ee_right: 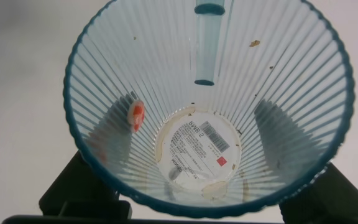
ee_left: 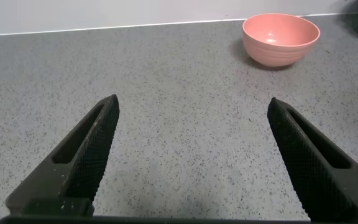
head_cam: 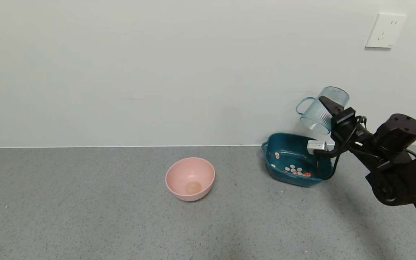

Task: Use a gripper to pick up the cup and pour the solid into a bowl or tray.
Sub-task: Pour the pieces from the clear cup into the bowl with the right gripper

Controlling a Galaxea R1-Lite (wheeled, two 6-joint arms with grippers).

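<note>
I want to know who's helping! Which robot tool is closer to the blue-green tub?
The right one. The right tool holds the cup tipped just above the tub. The left tool hangs open over bare counter, short of the pink bowl.

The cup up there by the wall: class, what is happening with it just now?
The right gripper holds the ribbed cup tipped over above the teal tub. White and orange pieces already lie in the tub, while one piece clings to the cup's inner wall. The pink bowl stands apart to the left on the grey table. The left gripper hangs open over bare table, idle.
</note>
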